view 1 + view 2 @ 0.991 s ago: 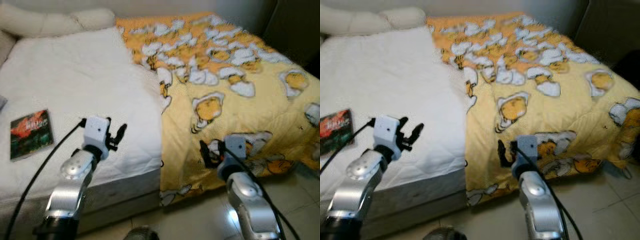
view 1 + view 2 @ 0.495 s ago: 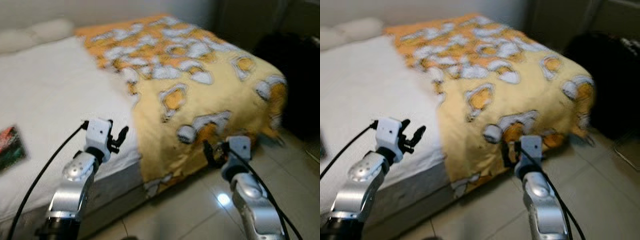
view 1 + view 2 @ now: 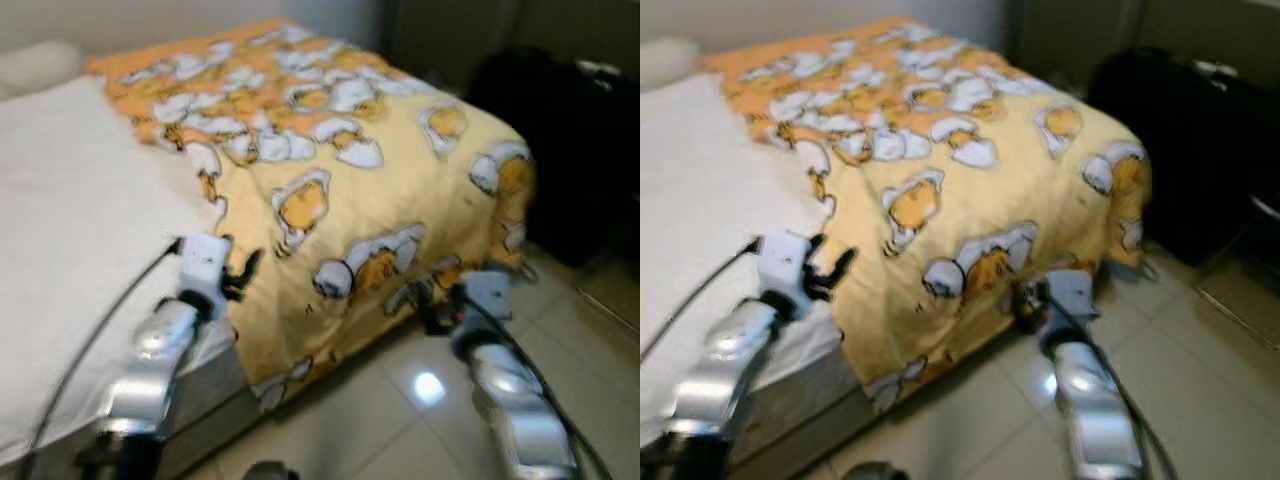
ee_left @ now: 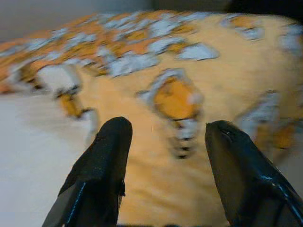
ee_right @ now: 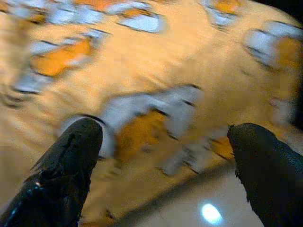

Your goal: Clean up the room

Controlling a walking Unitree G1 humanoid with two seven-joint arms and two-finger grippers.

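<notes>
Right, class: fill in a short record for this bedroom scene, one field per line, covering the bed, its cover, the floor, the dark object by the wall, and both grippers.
bed: white mattress top, bare on the robot's left
cover: yellow cartoon-print quilt, draped over the bed's corner, hanging toward the floor
floor: pale glossy tiles
dark object: black bulky shape beside the bed, too blurred to name
left gripper: open, empty, at the quilt's edge
right gripper: open, empty, facing the hanging quilt

Quilt on the bed's right half, sheet left, suitcase right of bed
</notes>
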